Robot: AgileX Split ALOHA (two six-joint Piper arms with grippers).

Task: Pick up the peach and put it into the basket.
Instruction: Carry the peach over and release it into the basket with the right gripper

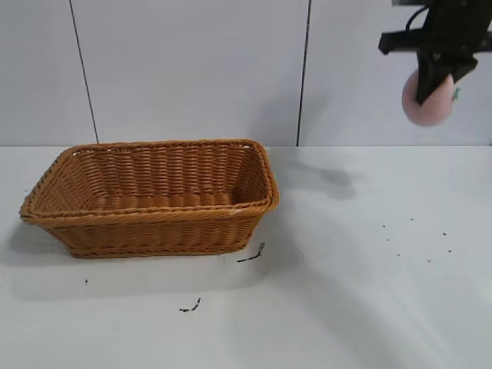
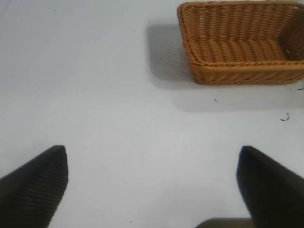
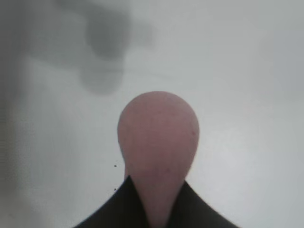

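My right gripper point(image 1: 432, 94) is shut on the pale pink peach point(image 1: 428, 101) and holds it high above the table at the far right, well right of the basket. In the right wrist view the peach point(image 3: 157, 142) is squeezed between the two black fingers point(image 3: 118, 209). The orange-brown wicker basket point(image 1: 154, 223) stands on the table at the left and is empty; it also shows in the left wrist view point(image 2: 242, 71). My left gripper point(image 2: 152, 185) is open and empty over bare table, apart from the basket; it is out of the exterior view.
The white table point(image 1: 369, 292) carries small dark marks near the basket's front point(image 1: 250, 256) and at the right point(image 1: 415, 238). A grey panelled wall stands behind the table. The gripper's shadow falls on the table right of the basket point(image 1: 330, 181).
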